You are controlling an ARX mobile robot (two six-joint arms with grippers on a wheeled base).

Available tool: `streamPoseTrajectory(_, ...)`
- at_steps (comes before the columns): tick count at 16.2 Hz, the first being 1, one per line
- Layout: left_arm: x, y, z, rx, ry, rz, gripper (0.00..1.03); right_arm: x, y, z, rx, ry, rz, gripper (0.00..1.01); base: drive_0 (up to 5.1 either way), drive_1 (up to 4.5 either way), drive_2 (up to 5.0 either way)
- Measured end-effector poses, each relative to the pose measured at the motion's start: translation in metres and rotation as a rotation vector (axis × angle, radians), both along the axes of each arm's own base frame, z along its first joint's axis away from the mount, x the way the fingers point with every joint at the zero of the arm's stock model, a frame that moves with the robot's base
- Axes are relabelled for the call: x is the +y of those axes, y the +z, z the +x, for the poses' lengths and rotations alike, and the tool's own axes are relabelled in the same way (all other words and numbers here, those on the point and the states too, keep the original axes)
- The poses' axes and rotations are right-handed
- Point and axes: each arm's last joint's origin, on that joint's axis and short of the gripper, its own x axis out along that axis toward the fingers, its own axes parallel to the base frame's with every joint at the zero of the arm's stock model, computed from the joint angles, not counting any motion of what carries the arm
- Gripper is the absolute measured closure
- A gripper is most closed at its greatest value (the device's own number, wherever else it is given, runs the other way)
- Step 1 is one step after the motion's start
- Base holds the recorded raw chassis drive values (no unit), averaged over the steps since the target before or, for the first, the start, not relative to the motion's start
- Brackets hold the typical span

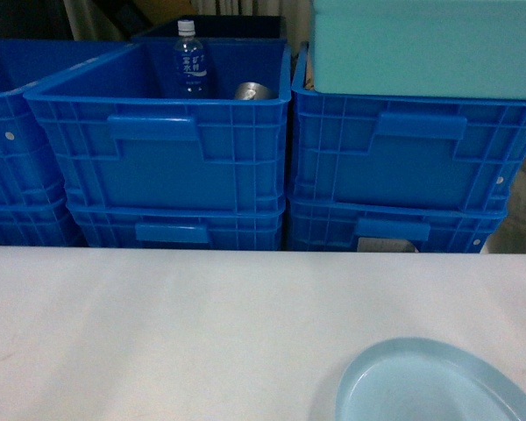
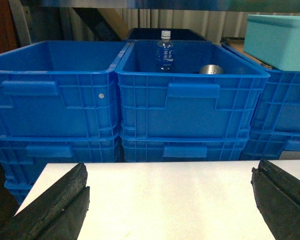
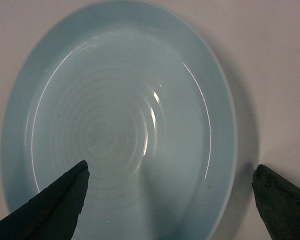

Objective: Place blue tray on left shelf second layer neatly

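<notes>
Only the left wrist view shows the left gripper (image 2: 170, 200), jaws apart over bare white counter (image 2: 170, 200) facing stacked blue crates (image 2: 190, 107) (one bottle (image 2: 164, 50) inside). The right gripper (image 3: 170, 200), jaws apart, hovers over one blue tray (image 3: 117, 120) on the counter's right.

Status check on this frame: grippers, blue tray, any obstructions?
Left gripper open, empty, over the white table. Right gripper open above the blue tray, not touching. Tray flat on table, near right edge. Blue crates stacked behind; shelf not in view.
</notes>
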Motion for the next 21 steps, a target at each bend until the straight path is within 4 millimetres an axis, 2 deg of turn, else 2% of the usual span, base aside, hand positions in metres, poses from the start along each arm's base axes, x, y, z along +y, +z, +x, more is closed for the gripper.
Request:
streamPoseTrajectory(6,0.000,0.000,0.000,0.000,0.000,0.000,0.05,-0.002,-0.007,-0.002,-0.011,0.029,0.009,0.05,0.0,0.00,0.0)
streamPoseTrajectory(14,0.000,0.000,0.000,0.000,0.000,0.000,0.05,-0.008,-0.015,-0.007,0.008,0.030,-0.024,0.93,0.0,0.00,0.0)
streamPoseTrajectory(15,0.000,0.000,0.000,0.000,0.000,0.000,0.05,-0.008,-0.016,-0.007,0.009,0.034,-0.010,1.00,0.0,0.00,0.0)
streamPoseTrajectory(19,0.000,0.000,0.000,0.000,0.000,0.000,0.05,-0.008,-0.013,-0.007,0.008,0.035,0.005,0.99,0.0,0.00,0.0)
streamPoseTrajectory(21,0.000,0.000,0.000,0.000,0.000,0.000,0.05,-0.009,0.001,-0.010,-0.024,0.017,0.008,0.99,0.0,0.00,0.0)
